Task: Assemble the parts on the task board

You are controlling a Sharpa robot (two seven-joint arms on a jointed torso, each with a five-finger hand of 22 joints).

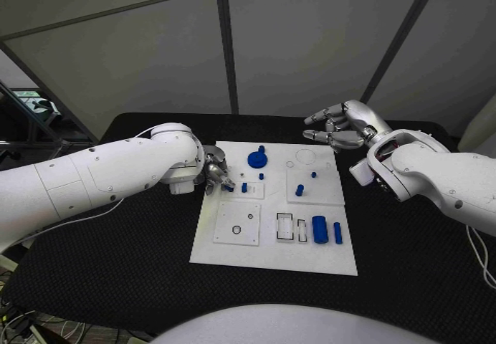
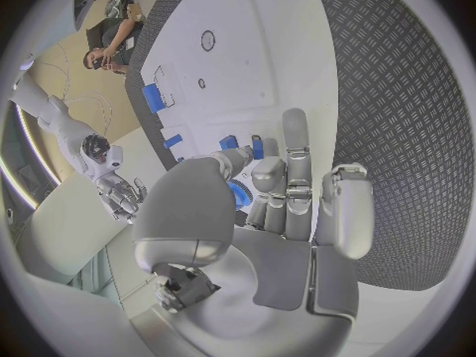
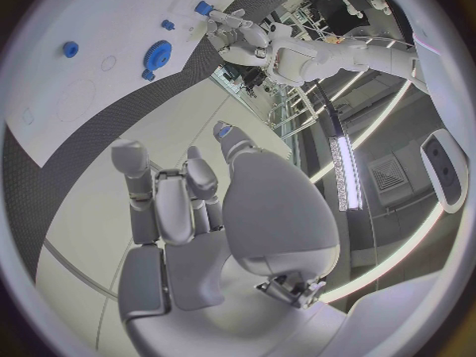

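Observation:
The white task board (image 1: 271, 254) lies mid-table. My left hand (image 1: 215, 174) rests at its left edge, fingers curled over a small blue part (image 2: 238, 193) that sits between thumb and fingers. Two more small blue parts (image 1: 244, 188) stand on the board just beside those fingers. My right hand (image 1: 339, 126) hovers over the board's far right corner with its fingers curled in; it is empty. A blue gear (image 1: 256, 158) stands near the far edge, and a blue cylinder (image 1: 320, 228) and bar (image 1: 338, 232) lie near the right.
Small blue pegs (image 1: 299, 190) stand in the board's middle, with empty rectangular slots (image 1: 284, 226) left of the cylinder. A square plate with a ring (image 1: 238, 222) sits at the near left. Black table (image 1: 124, 251) surrounds the board.

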